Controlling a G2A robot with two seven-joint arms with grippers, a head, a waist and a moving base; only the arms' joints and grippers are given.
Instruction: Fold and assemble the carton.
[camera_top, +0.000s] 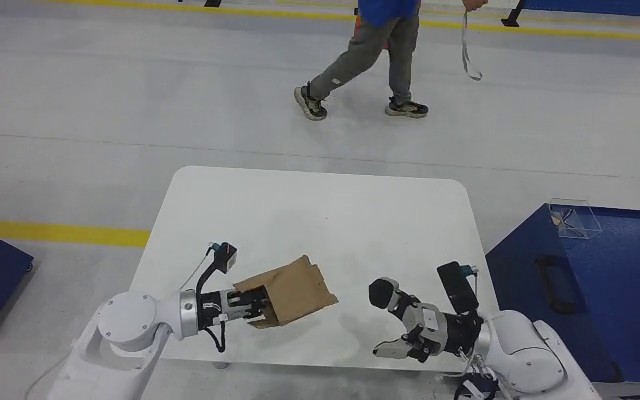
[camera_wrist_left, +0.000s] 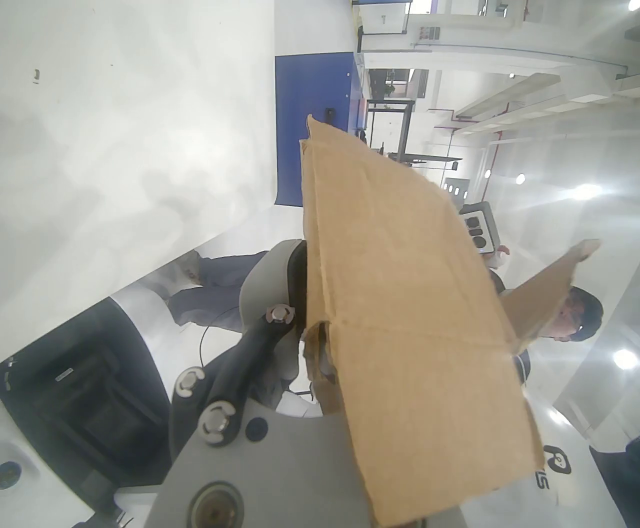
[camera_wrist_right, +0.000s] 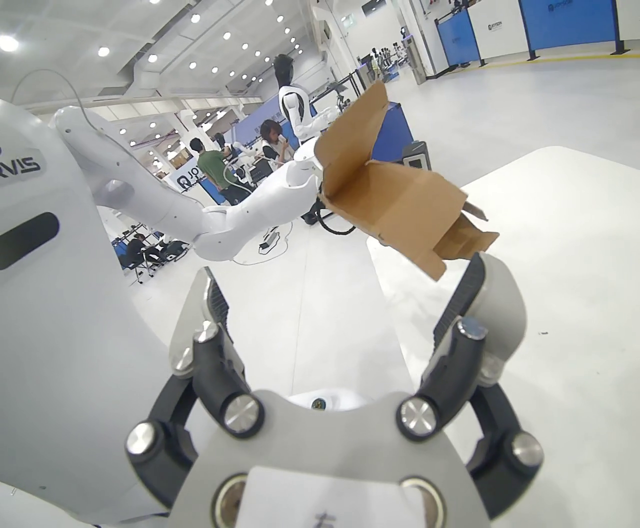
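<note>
While left pincer (camera_top: 245, 302) clamps carton (camera_top: 288, 291) at left end above desk (camera_top: 300, 210), right pincer (camera_top: 383, 322) spread wide, empty. Cardboard judged light, thin, crease-prone; take hold at open right end, near fold.

- My left arm (camera_top: 135, 320) and right arm (camera_top: 520, 350) wear glossy white, rounded shells.
- My right gripper (camera_wrist_right: 345, 275) has a grey metal plate, black links, round silver screws and black ribbed pads (camera_wrist_right: 466, 290).
- A thin black cable (camera_top: 203, 270) loops at my left wrist.
</note>
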